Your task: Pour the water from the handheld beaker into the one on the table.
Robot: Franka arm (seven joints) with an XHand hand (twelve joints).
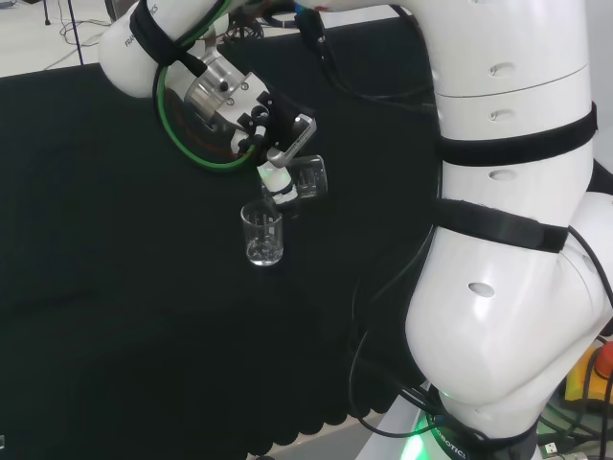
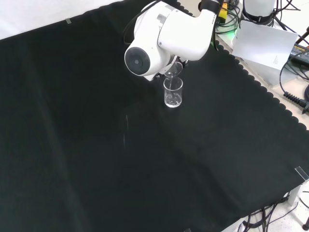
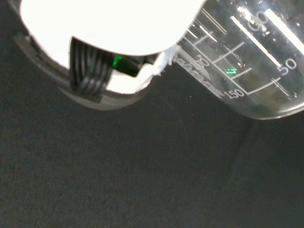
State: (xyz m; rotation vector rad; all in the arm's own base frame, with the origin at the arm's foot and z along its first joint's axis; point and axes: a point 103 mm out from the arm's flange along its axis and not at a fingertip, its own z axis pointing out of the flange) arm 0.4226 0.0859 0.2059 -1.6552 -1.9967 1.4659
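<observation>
A clear glass beaker [image 1: 261, 236] stands upright on the black cloth, also seen in the front view as the table beaker [image 2: 173, 92]. Just above and to its right in the head view, a second clear beaker [image 1: 308, 178] is tilted with its lip over the standing one's mouth. The hand [image 1: 280, 129] is curled round this tilted beaker. In the front view the held beaker [image 2: 174, 70] peeks out from under the arm's big white link [image 2: 164, 36]. The wrist view shows the held beaker's graduated wall [image 3: 247, 66] beside a white part of the hand [image 3: 109, 28]. How much water either holds I cannot tell.
The arm's white links [image 1: 508, 240] stand at the right of the head view. The cloth's scalloped edge [image 2: 270, 94] runs along the right of the front view, with cables and a white sheet [image 2: 263, 46] beyond it.
</observation>
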